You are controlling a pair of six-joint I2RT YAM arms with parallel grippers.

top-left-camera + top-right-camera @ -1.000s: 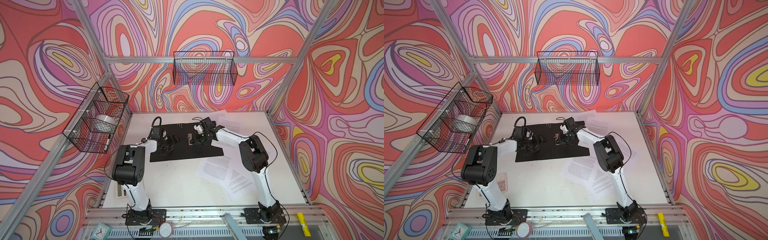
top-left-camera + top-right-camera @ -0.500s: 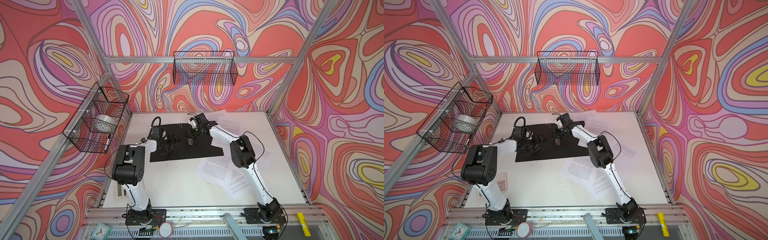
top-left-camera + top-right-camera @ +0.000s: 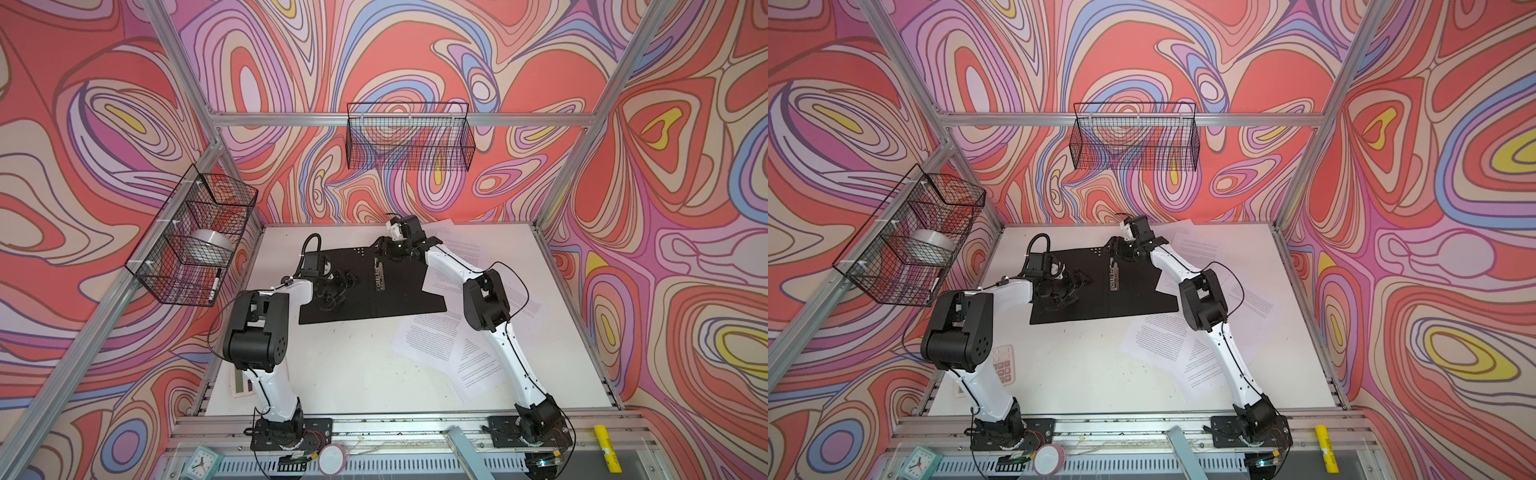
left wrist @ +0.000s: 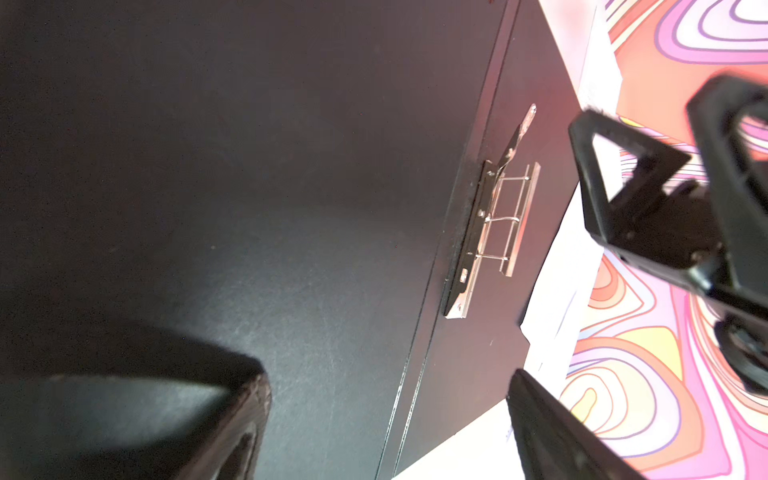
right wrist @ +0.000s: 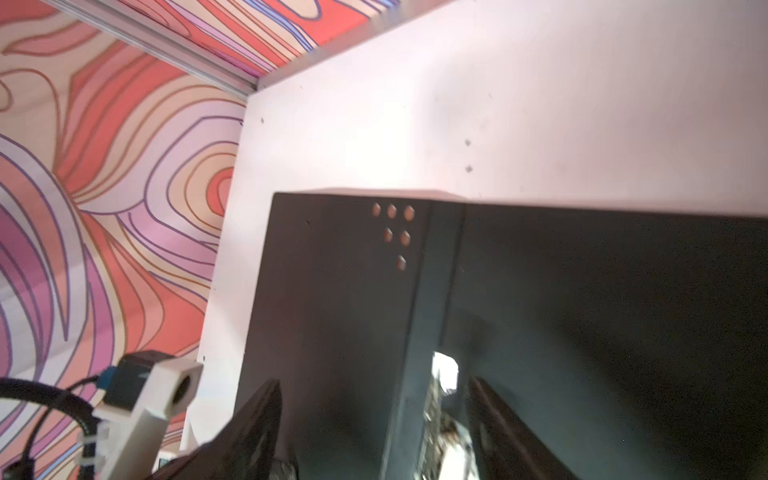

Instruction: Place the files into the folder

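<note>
The folder (image 3: 395, 299) lies spread open on the white table (image 3: 353, 374) with its black inside facing up. Its metal clip (image 3: 379, 276) runs along the centre fold, and in the left wrist view the clip's lever is tilted up. The left gripper (image 3: 338, 289) is low over the folder's left half, jaws spread wide with nothing between them. The right gripper (image 3: 386, 247) is at the folder's far edge, by the clip's far end. Its fingers (image 5: 266, 415) stand apart on either side of the fold and grip nothing. The files (image 3: 428, 340) lie loose to the folder's right. One sheet overlaps its right edge; others fan out off its near-right corner and past its far-right corner.
</note>
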